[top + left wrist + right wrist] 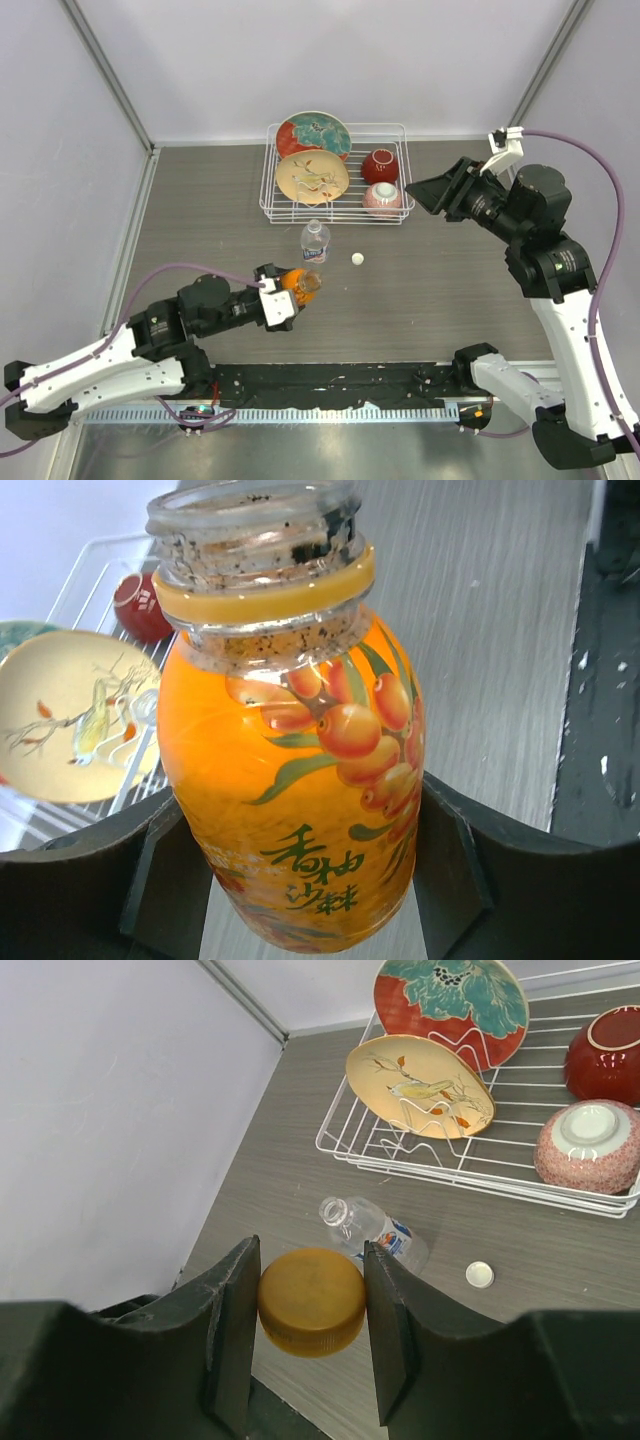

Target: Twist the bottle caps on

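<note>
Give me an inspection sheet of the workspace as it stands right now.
Surface: grey wood-grain tabletop, black strip along its near edge.
Job's things: squat orange plastic bottle, uncapped, in the left gripper; round orange plastic cap in the right gripper; clear plastic water bottle upright on the table, uncapped; small white round cap lying beside it, apart.
Clutter: white wire dish rack holding two painted plates and two bowls.
Grippers: left jaws shut on the orange bottle; right jaws shut on the orange cap.
Cables: purple cables looped along both arms.
Surroundings: pale walls, metal frame posts; nothing else seen.
</note>
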Controlling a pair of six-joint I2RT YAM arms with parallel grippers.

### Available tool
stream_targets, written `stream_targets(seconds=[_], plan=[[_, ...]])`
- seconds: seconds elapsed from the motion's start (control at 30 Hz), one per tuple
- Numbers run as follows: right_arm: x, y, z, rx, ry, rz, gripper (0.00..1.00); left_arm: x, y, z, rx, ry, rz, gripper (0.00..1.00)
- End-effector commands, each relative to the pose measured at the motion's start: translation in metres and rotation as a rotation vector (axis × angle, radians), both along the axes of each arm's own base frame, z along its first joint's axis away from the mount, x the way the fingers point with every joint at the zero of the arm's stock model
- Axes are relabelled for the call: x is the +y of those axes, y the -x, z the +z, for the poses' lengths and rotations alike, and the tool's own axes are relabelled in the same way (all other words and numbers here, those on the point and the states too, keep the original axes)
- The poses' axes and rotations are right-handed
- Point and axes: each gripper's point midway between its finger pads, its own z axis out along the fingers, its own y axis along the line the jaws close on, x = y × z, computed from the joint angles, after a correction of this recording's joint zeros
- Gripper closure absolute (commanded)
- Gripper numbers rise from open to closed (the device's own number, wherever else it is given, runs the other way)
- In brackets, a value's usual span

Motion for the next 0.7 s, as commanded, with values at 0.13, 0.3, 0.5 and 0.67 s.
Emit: stream_targets(seconds=[0.13, 0.3, 0.5, 0.67], plan=[[0.013, -0.005, 0.023, -0.156, 0.056, 0.104, 0.82, -0.043, -0.002, 0.032, 0.014, 0.371, -0.032, 1.0], [0.024, -0.008, 0.028, -0.212, 0.065, 0.14, 0.82, -0.057, -0.018, 0.023, 0.105, 0.41, 0.058, 1.0], [0.064, 0.001, 0.022, -0.271, 0.153, 0.198, 0.83, -0.068, -0.007, 0.021, 0.217, 0.467, 0.017, 1.0], [0.08, 0.014, 0.026, -0.314, 0.189, 0.235, 0.85, -0.069, -0.003, 0.01, 0.29, 0.491, 0.012, 1.0]])
